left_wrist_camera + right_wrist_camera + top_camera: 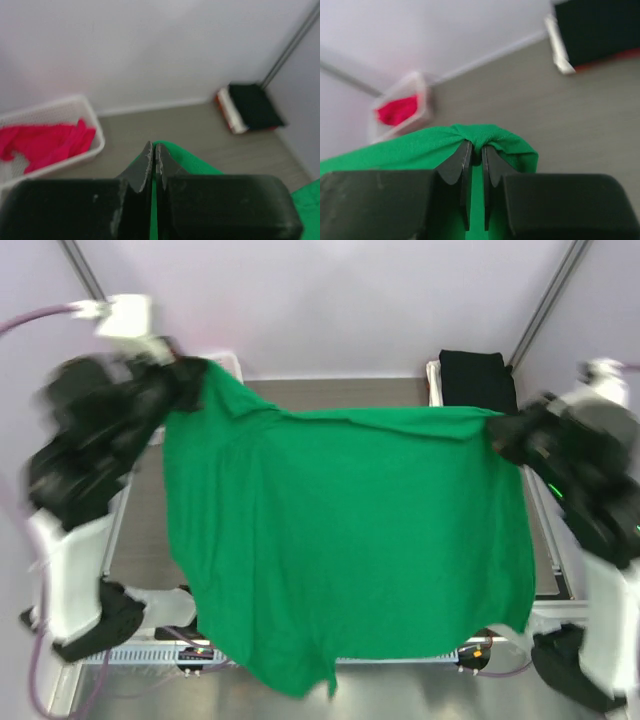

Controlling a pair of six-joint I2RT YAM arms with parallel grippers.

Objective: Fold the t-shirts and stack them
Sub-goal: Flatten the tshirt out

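Observation:
The bright green t-shirt [350, 540] hangs spread wide between my two grippers, above the table, its lower edge drooping past the near edge. My left gripper [190, 375] is shut on its upper left corner; green cloth [172, 157] shows between the fingers [142, 167]. My right gripper [497, 430] is shut on its upper right corner, a bunch of green cloth [485, 135] pinched at the fingertips. A red-pink t-shirt [47, 142] lies in the white basket [92, 150]. A folded black t-shirt [478, 380] tops a stack at the back right, with white and red layers [227, 112] under it.
The white lattice basket [422, 100] stands at the back left of the grey table [190, 130]. The stack [600, 30] sits at the back right corner. Metal frame posts [545, 300] rise at the back corners. The green shirt hides most of the tabletop.

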